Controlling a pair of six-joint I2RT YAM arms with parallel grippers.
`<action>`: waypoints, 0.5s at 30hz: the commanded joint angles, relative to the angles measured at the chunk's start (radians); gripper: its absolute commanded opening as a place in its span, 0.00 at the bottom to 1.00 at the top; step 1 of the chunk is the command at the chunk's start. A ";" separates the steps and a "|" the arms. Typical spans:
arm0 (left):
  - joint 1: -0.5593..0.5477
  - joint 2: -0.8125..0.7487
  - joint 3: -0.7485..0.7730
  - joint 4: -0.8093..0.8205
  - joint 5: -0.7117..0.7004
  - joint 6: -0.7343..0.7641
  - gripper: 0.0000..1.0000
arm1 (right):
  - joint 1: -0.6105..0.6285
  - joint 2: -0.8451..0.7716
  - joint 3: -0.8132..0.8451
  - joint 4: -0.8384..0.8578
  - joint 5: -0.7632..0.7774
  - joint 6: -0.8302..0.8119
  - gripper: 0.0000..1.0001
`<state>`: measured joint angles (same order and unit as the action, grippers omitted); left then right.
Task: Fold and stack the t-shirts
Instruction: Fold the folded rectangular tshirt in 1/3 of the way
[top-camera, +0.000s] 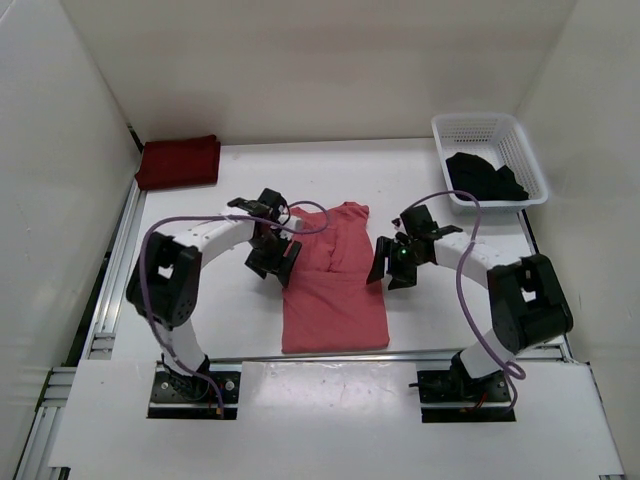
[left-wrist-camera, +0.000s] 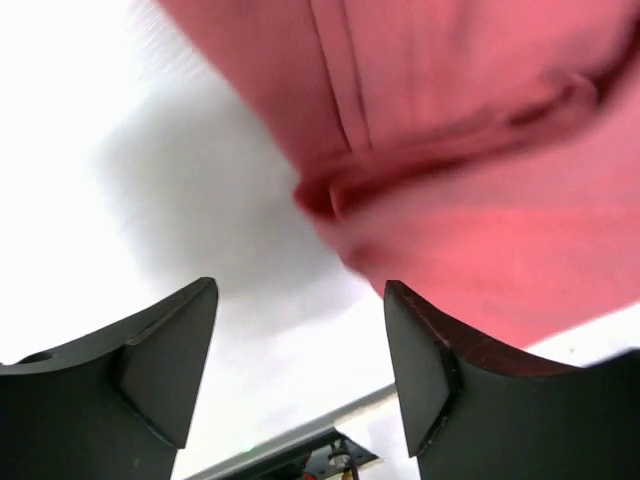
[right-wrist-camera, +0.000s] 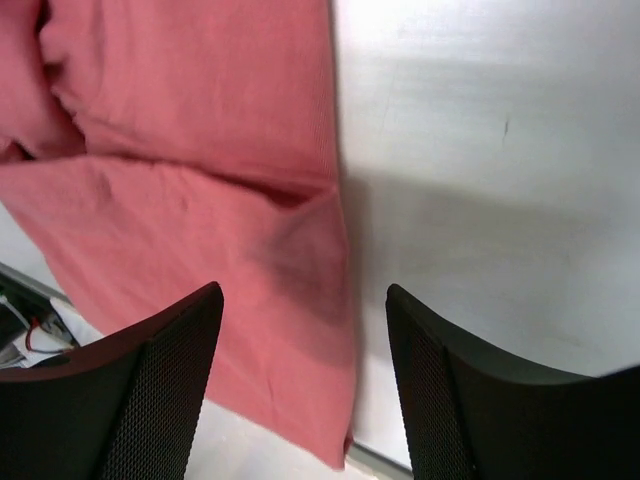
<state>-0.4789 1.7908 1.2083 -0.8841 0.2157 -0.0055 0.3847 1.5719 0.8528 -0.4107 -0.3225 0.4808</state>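
Note:
The salmon pink t-shirt (top-camera: 335, 280) lies flat in the middle of the table, folded into a long strip, collar end far. It also shows in the left wrist view (left-wrist-camera: 480, 150) and the right wrist view (right-wrist-camera: 200, 180). My left gripper (top-camera: 278, 262) is open and empty, just above the shirt's left edge. My right gripper (top-camera: 385, 270) is open and empty, over the shirt's right edge. The dark maroon t-shirt (top-camera: 178, 161) lies folded at the far left corner. The black t-shirt (top-camera: 485, 178) lies crumpled in the white basket (top-camera: 520, 140).
The white mesh basket stands at the far right. White walls close in the table on three sides. A metal rail (top-camera: 112, 290) runs along the left edge. The near table edge (right-wrist-camera: 390, 462) is close below the shirt's hem.

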 joint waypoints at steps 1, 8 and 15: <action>-0.006 -0.158 0.002 -0.061 -0.027 0.006 0.79 | -0.003 -0.119 -0.018 -0.094 -0.001 -0.054 0.71; -0.214 -0.332 -0.238 -0.075 -0.003 0.006 0.80 | 0.035 -0.332 -0.265 -0.148 -0.072 -0.019 0.68; -0.361 -0.259 -0.268 0.023 -0.007 0.006 0.80 | 0.054 -0.452 -0.406 -0.094 -0.087 0.073 0.59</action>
<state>-0.7944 1.5192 0.9314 -0.9321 0.2081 -0.0040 0.4362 1.1465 0.4686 -0.5339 -0.3855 0.5133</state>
